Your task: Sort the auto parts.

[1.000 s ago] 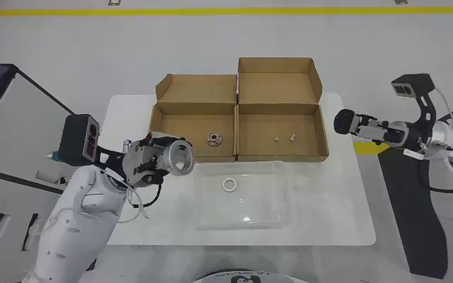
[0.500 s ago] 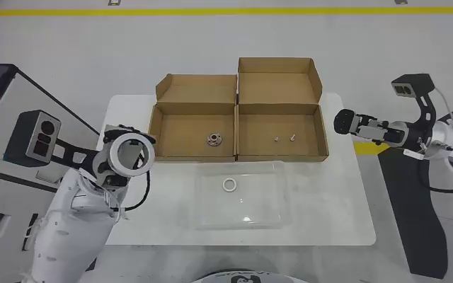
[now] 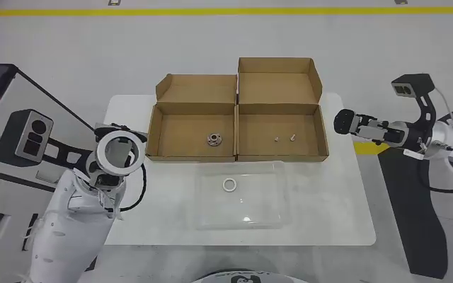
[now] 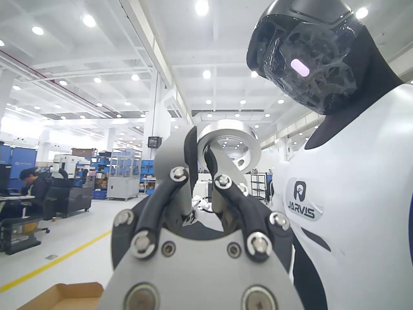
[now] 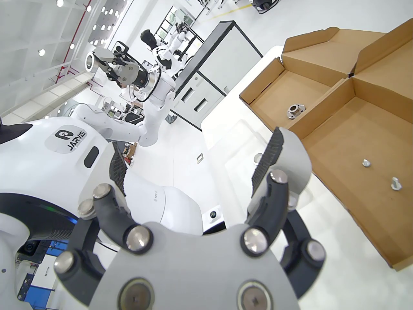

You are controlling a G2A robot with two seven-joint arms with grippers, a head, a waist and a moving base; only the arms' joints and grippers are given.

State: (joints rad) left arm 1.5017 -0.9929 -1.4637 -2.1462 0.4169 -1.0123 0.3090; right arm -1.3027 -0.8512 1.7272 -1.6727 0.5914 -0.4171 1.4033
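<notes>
The broad, shiny metal ring [image 4: 229,128], bore open, sits at the top view's left over the white table's [image 3: 333,205] left margin, clamped by the left gripper [image 4: 200,149], well apart from the cardboard boxes [image 3: 184,134], while the right gripper [image 5: 196,162], fingers spread, hangs beyond the table's right edge.

Two boxes [image 3: 177,131] [image 3: 301,124], two bolts [image 3: 277,138] [image 3: 291,136], two rings [image 4: 232,129] [image 3: 225,185] — one flange [image 3: 213,139], one tray [image 3: 269,212].
</notes>
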